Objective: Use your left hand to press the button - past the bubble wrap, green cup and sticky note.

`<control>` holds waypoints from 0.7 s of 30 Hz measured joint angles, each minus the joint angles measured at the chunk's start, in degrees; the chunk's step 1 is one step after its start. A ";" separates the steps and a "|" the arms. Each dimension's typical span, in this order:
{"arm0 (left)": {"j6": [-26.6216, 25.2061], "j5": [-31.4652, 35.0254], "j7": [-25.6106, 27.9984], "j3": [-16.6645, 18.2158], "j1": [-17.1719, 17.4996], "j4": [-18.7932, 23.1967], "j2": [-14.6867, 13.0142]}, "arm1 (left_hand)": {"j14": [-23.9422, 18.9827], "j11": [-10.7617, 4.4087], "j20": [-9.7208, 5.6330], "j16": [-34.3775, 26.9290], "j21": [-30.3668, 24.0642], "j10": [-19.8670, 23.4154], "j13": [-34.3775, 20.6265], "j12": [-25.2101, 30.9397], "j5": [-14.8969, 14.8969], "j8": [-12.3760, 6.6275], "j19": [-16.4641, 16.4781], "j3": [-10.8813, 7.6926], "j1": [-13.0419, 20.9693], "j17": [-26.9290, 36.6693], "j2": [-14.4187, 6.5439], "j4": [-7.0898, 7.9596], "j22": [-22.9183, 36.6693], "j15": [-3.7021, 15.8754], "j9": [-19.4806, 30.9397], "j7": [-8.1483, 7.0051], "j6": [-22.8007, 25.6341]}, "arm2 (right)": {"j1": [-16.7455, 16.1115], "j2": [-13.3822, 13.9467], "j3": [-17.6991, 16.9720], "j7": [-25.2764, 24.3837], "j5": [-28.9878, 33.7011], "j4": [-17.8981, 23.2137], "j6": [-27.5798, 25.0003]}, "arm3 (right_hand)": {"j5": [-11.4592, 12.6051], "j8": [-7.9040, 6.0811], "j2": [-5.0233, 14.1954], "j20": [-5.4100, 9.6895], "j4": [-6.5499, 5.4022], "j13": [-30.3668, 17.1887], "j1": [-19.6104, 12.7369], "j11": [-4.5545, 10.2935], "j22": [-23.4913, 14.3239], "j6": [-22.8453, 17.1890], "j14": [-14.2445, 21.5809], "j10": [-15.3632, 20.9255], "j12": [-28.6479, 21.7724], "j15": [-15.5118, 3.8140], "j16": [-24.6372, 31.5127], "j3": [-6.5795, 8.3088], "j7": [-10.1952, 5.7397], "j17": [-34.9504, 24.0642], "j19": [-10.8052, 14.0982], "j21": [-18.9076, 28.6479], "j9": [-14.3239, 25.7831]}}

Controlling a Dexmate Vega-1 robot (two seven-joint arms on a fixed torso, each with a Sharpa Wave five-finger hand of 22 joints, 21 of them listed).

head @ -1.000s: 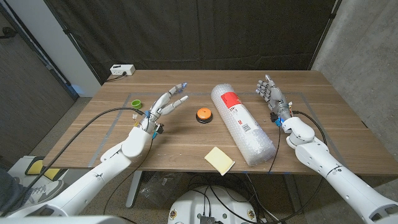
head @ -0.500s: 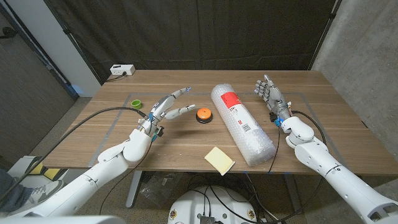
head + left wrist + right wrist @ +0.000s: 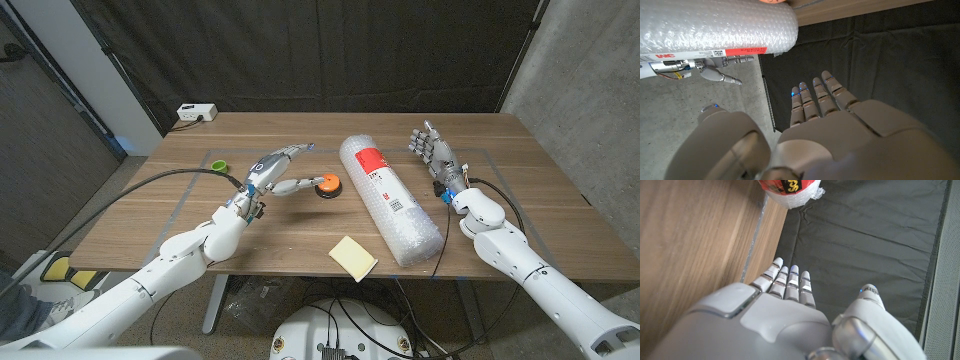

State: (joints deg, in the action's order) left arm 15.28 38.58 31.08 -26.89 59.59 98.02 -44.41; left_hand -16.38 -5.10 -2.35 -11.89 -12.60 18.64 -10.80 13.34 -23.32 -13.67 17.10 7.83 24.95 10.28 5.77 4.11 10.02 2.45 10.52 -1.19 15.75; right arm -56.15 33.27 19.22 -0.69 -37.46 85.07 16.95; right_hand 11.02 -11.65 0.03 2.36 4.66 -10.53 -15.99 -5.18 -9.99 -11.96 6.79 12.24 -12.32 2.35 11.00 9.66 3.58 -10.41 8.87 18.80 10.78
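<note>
An orange button (image 3: 327, 184) on a black base sits mid-table. My left hand (image 3: 281, 170) hovers just to its left, fingers spread, a lower fingertip right at the button's edge; contact cannot be told. The left wrist view shows the palm of that hand (image 3: 820, 130) with fingers extended and nothing held. A long roll of bubble wrap (image 3: 388, 196) with a red label lies to the right of the button (image 3: 715, 27). A yellow sticky note (image 3: 352, 256) lies near the front edge. A green cup (image 3: 219, 166) sits at the far left. My right hand (image 3: 436, 152) stands upright, open, right of the roll (image 3: 790, 325).
A white power strip (image 3: 196, 113) rests at the table's back left corner. A black curtain hangs behind the table. Cables run along both forearms. Grey tape lines mark the table (image 3: 480, 200) surface.
My left hand has travelled right toward the button, from well left of it to right beside it. The right hand has stayed still.
</note>
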 measured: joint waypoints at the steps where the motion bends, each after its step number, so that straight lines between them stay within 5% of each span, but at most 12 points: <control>1: -0.73 0.47 -0.15 -0.30 -0.16 0.59 -0.34 | 0.00 0.00 0.01 0.12 0.16 0.00 0.00 -0.04 0.00 -0.28 -0.04 0.32 -0.01 0.00 0.01 0.32 0.00 0.00 0.00 -0.14 0.80 | -0.01 0.03 -0.01 0.00 -0.03 0.01 -0.04 | 0.00 0.00 0.00 0.00 0.00 0.00 0.00 0.00 0.00 0.00 0.00 0.00 0.00 0.00 0.00 0.00 0.00 0.00 0.00 0.00 0.00; 8: -4.29 2.31 -2.15 -1.73 -0.94 2.52 -1.49 | 0.23 0.00 0.20 0.48 0.75 0.00 0.00 -0.49 0.01 -1.39 -0.87 1.80 -1.17 0.00 0.08 1.18 0.00 -0.23 0.00 -1.45 6.27 | -0.05 0.10 -0.06 0.21 -0.24 -0.05 -0.21 | -0.22 0.00 0.00 0.00 0.00 0.00 0.00 0.00 0.00 -0.85 0.00 0.00 0.00 0.00 0.00 0.00 0.42 -0.09 0.00 -0.40 0.00; 21: -10.73 4.49 -8.47 -4.43 -3.13 6.68 -3.76 | -1.51 -1.47 -0.11 0.48 0.98 6.01 0.00 0.20 -0.21 -1.84 -1.17 3.42 -2.45 -0.01 -0.30 2.08 -0.01 -0.09 0.00 -0.42 10.84 | -0.07 0.10 -0.23 0.53 -0.74 -0.66 -0.42 | -0.22 0.00 0.00 0.00 0.00 0.00 0.00 0.00 0.00 -1.47 0.00 0.00 0.00 0.00 0.00 0.00 -0.20 0.01 0.00 -0.85 0.00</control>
State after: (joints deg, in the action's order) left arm 4.56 43.07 22.61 -31.31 56.46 104.70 -48.17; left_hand -17.89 -6.57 -2.46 -11.41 -11.63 24.65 -10.79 13.54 -23.53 -15.51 15.92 11.26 22.50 10.27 5.47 6.20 10.01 2.36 10.52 -1.62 26.59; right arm -56.22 33.37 19.00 -0.16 -38.20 84.41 16.53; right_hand 10.80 -11.65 0.03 2.36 4.66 -10.53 -16.00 -5.18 -9.98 -13.42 6.79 12.24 -12.32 2.35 11.00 9.65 3.38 -10.39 8.87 17.96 10.77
